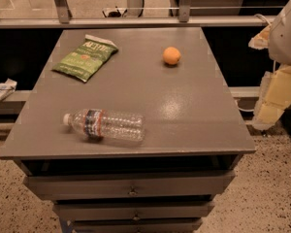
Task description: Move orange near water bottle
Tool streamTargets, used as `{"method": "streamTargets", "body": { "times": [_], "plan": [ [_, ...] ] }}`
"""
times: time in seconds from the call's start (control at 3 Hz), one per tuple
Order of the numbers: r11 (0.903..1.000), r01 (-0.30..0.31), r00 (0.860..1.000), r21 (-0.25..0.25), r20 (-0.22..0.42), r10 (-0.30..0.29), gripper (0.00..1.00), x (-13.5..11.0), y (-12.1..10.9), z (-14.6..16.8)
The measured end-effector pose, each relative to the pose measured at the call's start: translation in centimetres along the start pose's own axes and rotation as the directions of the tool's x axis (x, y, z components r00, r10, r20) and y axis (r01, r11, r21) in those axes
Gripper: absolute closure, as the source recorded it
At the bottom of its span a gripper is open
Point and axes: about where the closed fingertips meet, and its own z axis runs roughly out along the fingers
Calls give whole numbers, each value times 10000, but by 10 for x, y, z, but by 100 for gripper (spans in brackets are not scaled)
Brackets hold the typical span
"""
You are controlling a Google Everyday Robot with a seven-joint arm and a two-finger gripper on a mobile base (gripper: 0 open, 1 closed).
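The orange (171, 55) is a small round fruit sitting on the grey table top (184, 110), toward the far right. The water bottle (105, 124) lies on its side near the front left, with its white cap pointing left and its blue-and-red label band next to the cap. The two are well apart, with bare table between them. My gripper (277, 95) hangs at the right edge of the view, beyond the table's right side and below the white arm housing (287, 29). It is far from both the orange and the bottle and holds nothing that I can see.
A green chip bag (86, 57) lies at the far left of the table. The table has drawers (131, 186) below its front edge. A rail with metal posts (136, 21) runs behind it. A white wrapper (1, 90) lies on a ledge at the left.
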Motion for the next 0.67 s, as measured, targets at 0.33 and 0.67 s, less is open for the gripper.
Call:
{"method": "streamTargets", "body": {
  "times": [0.33, 0.67],
  "plan": [
    [10000, 0, 10000, 2, 1, 0, 0, 0, 0, 0],
    [9994, 7, 9991, 351, 434, -22, 0, -11, -20, 8]
  ]
}}
